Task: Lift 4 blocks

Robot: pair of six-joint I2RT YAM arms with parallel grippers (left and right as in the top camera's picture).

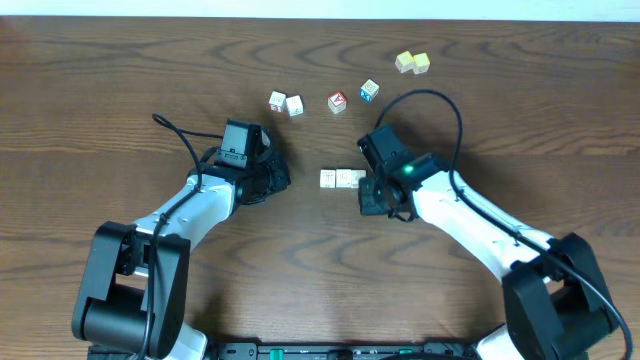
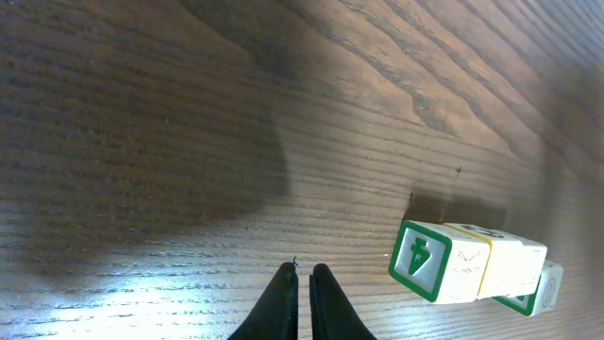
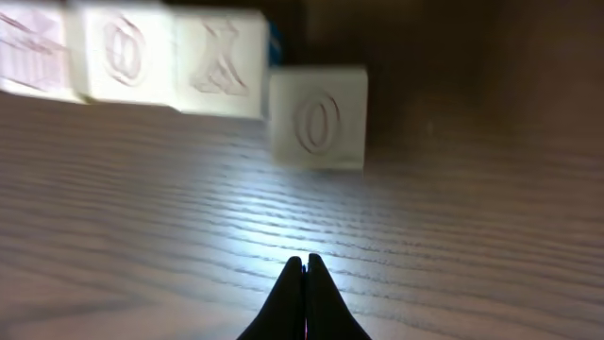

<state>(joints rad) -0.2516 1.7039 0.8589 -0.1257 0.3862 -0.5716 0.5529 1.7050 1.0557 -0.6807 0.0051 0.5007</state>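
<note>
Between the two grippers: the blocks [image 1: 343, 179] sit on the table [image 1: 100, 90] as a short line of pale cream cubes. None is raised.
Left gripper [image 2: 304, 281]: fingers drawn almost together with nothing between them. The near end of the line lies ahead of the tips and off to their right, well clear of them.
Right gripper [image 3: 304, 269]: fingers pressed tip to tip and empty. The lone block [image 3: 318, 118] stands straight ahead of the tips, not touching them. Three more sit farther off to the left of the tips, side by side.
Task done: nothing, by my reading. All the blocks rest flat on the wood and neither gripper has one.
Task left: all four lifts. Both pairs of fingers would likely have to open before any block could be taken.
Count, pale blocks: four in the right wrist view. From overhead the right gripper's body covers the end of the line nearest its own fingers.
Count, other cubes beyond the fingertips:
- two white cubes with coloured marks [image 1: 286, 103]
- one red-faced cube [image 1: 337, 101]
- one blue-faced cube [image 1: 369, 90]
- two yellowish cubes [image 1: 412, 63], touching, farthest away
Count, arms: two.
</note>
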